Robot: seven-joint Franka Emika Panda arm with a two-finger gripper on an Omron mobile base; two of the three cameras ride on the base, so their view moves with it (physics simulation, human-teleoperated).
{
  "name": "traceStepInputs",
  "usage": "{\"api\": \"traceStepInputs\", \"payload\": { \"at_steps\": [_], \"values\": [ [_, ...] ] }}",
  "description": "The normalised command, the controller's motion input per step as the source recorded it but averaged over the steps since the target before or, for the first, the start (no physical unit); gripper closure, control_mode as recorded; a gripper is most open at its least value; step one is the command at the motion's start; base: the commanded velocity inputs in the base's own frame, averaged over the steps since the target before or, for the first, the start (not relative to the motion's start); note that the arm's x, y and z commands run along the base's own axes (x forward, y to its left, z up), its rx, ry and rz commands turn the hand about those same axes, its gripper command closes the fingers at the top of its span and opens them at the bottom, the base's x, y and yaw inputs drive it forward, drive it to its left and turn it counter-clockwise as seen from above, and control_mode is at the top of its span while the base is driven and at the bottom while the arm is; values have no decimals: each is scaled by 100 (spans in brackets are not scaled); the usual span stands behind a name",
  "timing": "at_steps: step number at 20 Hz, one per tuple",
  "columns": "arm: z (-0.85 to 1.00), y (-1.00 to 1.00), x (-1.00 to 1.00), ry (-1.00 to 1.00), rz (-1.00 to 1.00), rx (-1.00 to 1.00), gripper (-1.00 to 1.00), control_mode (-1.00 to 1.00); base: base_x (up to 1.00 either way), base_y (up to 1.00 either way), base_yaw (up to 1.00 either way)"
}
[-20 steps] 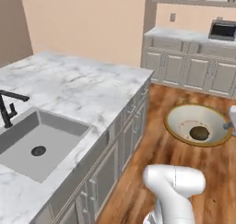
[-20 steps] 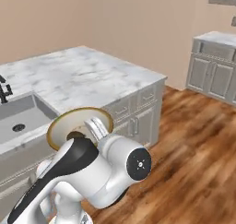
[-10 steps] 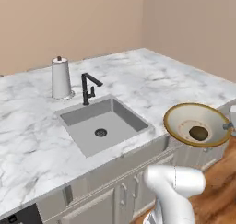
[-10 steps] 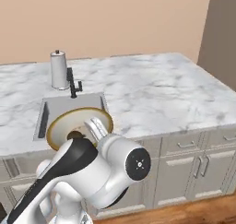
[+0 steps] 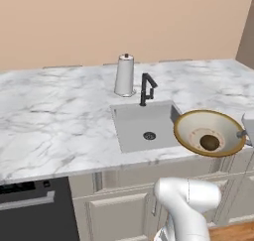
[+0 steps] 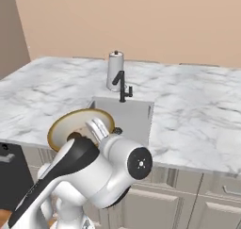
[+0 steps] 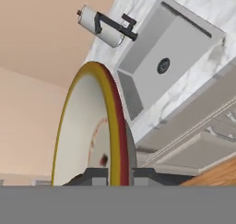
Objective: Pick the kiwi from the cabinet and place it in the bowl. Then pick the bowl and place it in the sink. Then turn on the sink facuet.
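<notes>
In front of the white marble counter (image 5: 54,131), out over the cabinet fronts and just to the right of the rectangular grey metal sink (image 5: 144,125), the wide shallow cream-white bowl with a tan-gold rim (image 5: 194,129) hung in the air, held by the two-finger gripper (image 7: 121,176), whose dark fingers were clamped on its rim, one on each side of the wall. The bowl was tilted, its open face turned up and toward the left base camera; in the hand view it stood nearly edge-on. The small dark-brown oval kiwi (image 5: 210,142) lay inside at the low side. The slim black tap (image 5: 146,88) stood at the sink's back edge, beside the pale grey paper-towel roll (image 5: 124,75).
</notes>
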Motion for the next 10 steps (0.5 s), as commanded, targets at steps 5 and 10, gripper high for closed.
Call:
{"api": "traceStepInputs", "payload": {
  "at_steps": [5,10],
  "values": [
    [0,0,0,0,0,0,100,100,1,-97,28],
    [0,0,0,0,0,0,100,100,30,-77,27]
  ]
}}
